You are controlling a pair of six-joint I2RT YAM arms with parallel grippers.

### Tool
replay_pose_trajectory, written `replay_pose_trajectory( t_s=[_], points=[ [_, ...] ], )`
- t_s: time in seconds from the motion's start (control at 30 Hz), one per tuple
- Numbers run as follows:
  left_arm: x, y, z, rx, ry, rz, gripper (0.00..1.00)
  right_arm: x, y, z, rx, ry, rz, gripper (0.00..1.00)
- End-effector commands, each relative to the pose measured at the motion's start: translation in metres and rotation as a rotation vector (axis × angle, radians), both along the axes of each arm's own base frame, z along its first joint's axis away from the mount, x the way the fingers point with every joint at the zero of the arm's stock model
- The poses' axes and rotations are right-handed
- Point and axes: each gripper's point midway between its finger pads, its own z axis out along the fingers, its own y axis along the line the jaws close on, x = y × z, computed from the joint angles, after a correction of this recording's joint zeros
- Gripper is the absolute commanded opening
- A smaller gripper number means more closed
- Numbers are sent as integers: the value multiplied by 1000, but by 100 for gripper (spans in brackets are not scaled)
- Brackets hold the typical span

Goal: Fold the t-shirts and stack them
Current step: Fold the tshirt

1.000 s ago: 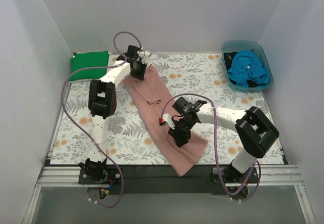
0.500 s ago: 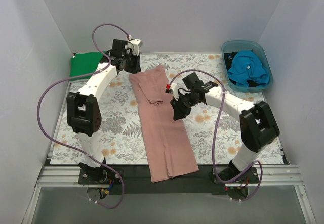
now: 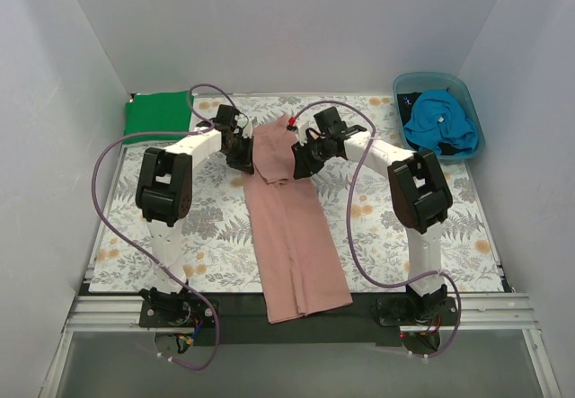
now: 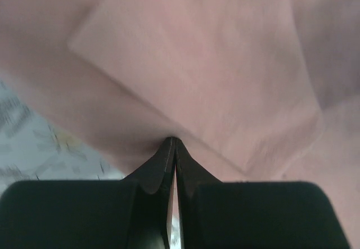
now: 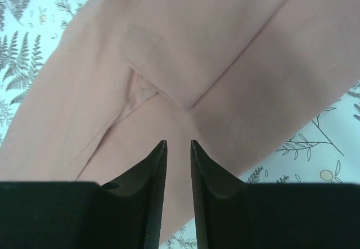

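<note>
The dusty pink t-shirt (image 3: 292,245) lies as a long narrow strip down the middle of the table, one end hanging over the near edge. My left gripper (image 3: 243,157) is shut, its tips touching the shirt's far left edge (image 4: 197,63); no cloth shows between the jaws (image 4: 172,141). My right gripper (image 3: 299,169) hovers over the far right part of the pink cloth (image 5: 236,63), open by a narrow gap with nothing in it (image 5: 178,143). A folded green t-shirt (image 3: 157,115) lies at the far left corner. A crumpled blue t-shirt (image 3: 438,121) sits in the tub.
The teal plastic tub (image 3: 409,84) stands at the far right corner. A floral covering (image 3: 386,227) spreads over the table. White walls close in on the left, right and back. Purple cables loop above both arms.
The pink shirt swung from a diagonal to nearly straight. The left gripper lifted off toward the far left, then came down at the shirt's left edge. The right gripper moved to the far end.
</note>
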Motion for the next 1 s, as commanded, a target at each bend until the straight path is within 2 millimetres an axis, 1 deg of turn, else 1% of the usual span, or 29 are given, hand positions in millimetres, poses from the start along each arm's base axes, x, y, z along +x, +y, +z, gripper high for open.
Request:
replay_pose_trajectory(
  t_s=[0.0,0.03,0.07,0.1,0.13,0.17,0.2,0.23,0.27,0.3,0.33,0.37,0.4,0.43,0.47,0.5,0.53,0.6,0.63,0.67,0.7,0.73,0.77,0.8,0.83,0.87,0.9,0.93,0.97],
  points=[
    [30,-5,-4,11,-43,-2,0,17,5,1,46,13,-50,30],
    [36,-5,-7,18,-49,2,0,22,3,-8,36,14,-61,30],
    [50,-7,-2,17,-80,4,0,31,-1,-11,34,10,-82,30],
    [53,-6,-17,30,-62,1,0,36,-4,-16,30,10,-96,30],
    [58,-7,-21,33,-65,0,0,44,-7,-28,17,16,-119,30],
    [71,-10,-16,30,-95,1,0,53,-13,-33,18,20,-144,30],
    [74,-10,-29,37,-82,1,0,65,-13,-30,26,13,-165,30],
    [80,-11,-31,37,-90,1,0,71,-17,-45,7,27,-182,29],
    [92,-14,-25,32,-118,3,0,81,-23,-48,2,20,-205,29],
    [98,-13,-33,41,-125,6,0,94,-23,-44,9,-5,-220,29],
    [104,-13,-33,40,-138,6,0,101,-26,-53,1,-3,-232,30],
    [110,-14,-33,39,-151,8,0,111,-30,-52,5,-16,-248,29],
    [125,-15,-25,32,-201,4,0,122,-29,-45,19,-40,-253,30],
    [132,-13,-30,51,-216,12,0,129,-33,-51,17,-40,-264,30],
    [140,-13,-28,52,-237,17,0,135,-33,-49,22,-50,-268,31],
    [154,-15,-14,41,-283,16,0,139,-32,-47,29,-59,-268,31],
    [161,-15,-13,43,-308,2,3,145,-29,-37,51,-73,-260,33],
    [174,-14,2,49,-364,-16,12,146,-25,-22,83,-87,-241,37],
    [183,-15,20,46,-418,-35,16,143,-20,-1,124,-101,-214,42],
    [186,-18,42,29,-459,-52,24,139,-18,10,143,-103,-202,44],
    [190,-21,61,17,-503,-64,28,136,-16,22,164,-111,-190,47],
    [189,-21,71,15,-525,-81,32,127,-14,41,191,-119,-169,48],
    [188,-22,106,-1,-581,-86,39,122,-15,51,200,-127,-160,49],
    [186,-22,123,-10,-608,-86,44,115,-18,78,218,-160,-150,50],
    [180,-22,130,-15,-609,-90,49,107,-20,85,216,-169,-142,50],
    [174,-21,146,-27,-626,-98,63,95,-27,80,196,-164,-130,50],
    [163,-22,181,-57,-672,-112,68,84,-31,81,183,-161,-121,50],
    [152,-22,193,-70,-680,-122,72,73,-36,102,187,-197,-116,50],
    [136,-21,182,-79,-635,-130,85,55,-43,87,158,-159,-110,50]
  ],
)
